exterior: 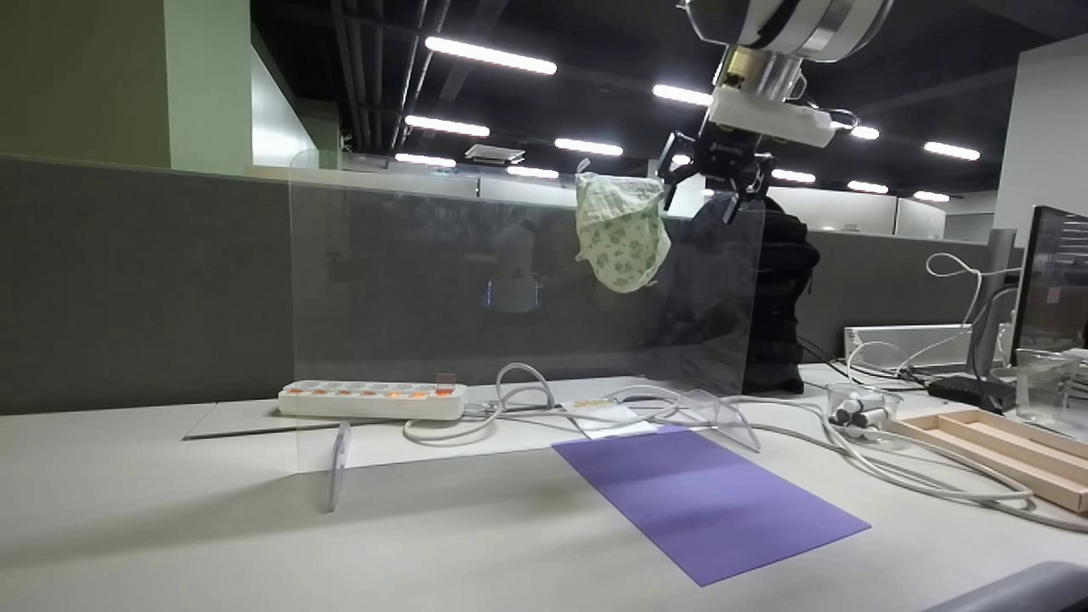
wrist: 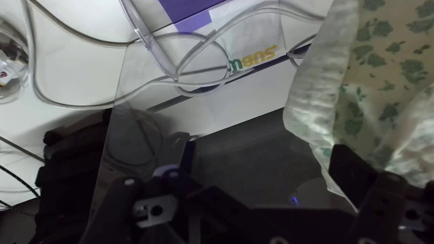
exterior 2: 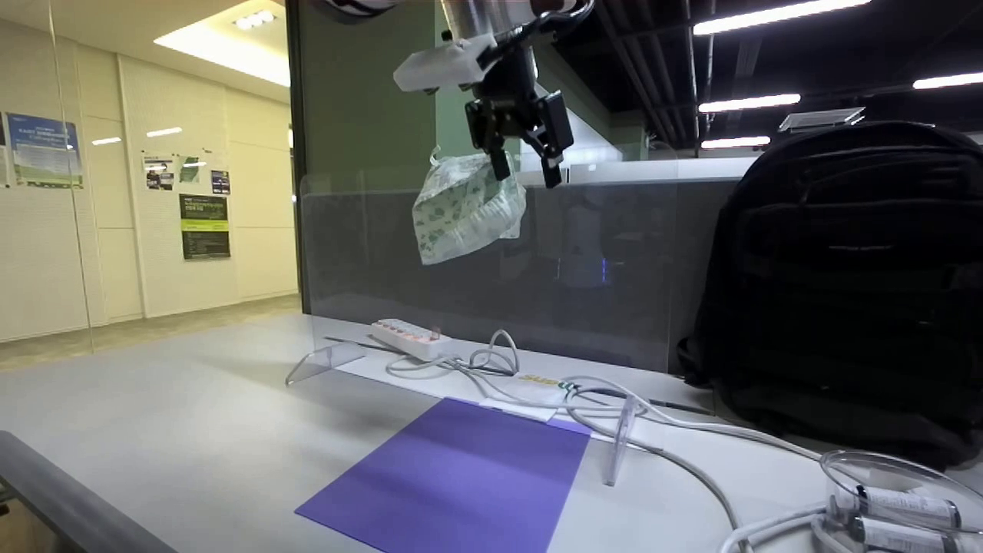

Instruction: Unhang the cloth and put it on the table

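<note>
While the tool [exterior: 699, 212] stands wide | cloth [exterior: 625, 242] hangs creased | pale green, darker leaf print

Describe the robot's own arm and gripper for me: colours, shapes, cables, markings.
What shows of the arm is rounded and pale with a dark band, leading to a shiny metal cylinder. A white, elongated block sits at the wrist, with a dark cable beside it. The gripper is black, with two jointed fingers and a silvery plate. No lettering is legible.

Wrist view crops the cloth [wrist: 376, 67]; poster [exterior 2: 205, 226] lettering seems illegible.
</note>
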`<move>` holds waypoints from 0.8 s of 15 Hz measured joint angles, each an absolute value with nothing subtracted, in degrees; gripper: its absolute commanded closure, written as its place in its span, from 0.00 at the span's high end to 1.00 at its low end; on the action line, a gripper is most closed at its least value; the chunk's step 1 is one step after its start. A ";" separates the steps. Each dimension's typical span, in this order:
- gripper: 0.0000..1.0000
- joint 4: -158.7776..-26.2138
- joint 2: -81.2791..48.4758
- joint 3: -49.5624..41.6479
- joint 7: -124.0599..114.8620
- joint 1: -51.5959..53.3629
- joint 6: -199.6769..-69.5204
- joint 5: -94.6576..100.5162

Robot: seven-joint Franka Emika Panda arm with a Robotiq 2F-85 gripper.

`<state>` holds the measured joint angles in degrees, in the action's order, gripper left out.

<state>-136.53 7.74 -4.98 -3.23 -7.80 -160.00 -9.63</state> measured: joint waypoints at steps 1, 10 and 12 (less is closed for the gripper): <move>1.00 -135.76 6.32 -5.05 -1.03 -6.91 -160.48 -11.54; 1.00 -131.76 2.50 -5.06 4.19 -5.11 -154.61 -11.56; 1.00 -131.72 2.46 -5.06 4.15 -5.13 -154.57 -11.41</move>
<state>-131.72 2.46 -5.06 4.15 -5.13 -154.57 -11.41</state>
